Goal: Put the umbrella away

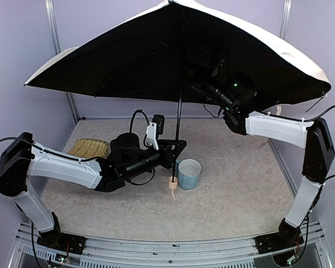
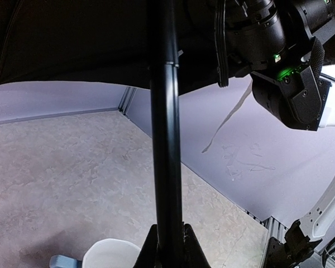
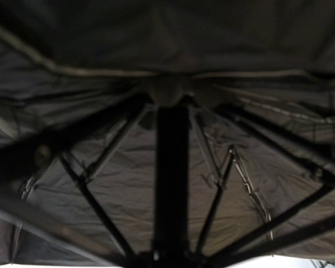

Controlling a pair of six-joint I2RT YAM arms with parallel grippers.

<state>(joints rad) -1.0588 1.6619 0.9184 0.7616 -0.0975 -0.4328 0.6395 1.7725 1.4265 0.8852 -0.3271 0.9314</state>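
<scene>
Lavender walls [image 1: 22,44] enclose a marbled beige table [image 1: 229,184]. The open umbrella [image 1: 128,61] spreads over it, shaft [image 1: 178,120] upright at centre. The left gripper [image 1: 177,149] pinches the shaft low down. The right gripper [image 1: 192,75] reaches under the canopy at 1 o'clock; whether it is closed I cannot tell. A straw tray [image 1: 89,148] lies at 10 o'clock. The mug [image 1: 188,173] stands at 3 o'clock of the handle [image 1: 172,182].

Nothing here that I can read.

Across all three views I find no legible word, brand, number or label. The umbrella [image 1: 173,50] shows only plain black lining and pale fabric, the mug [image 1: 188,174] is unmarked on the side I see, and any print on my own arm housings is too small or too dark to make out.
</scene>
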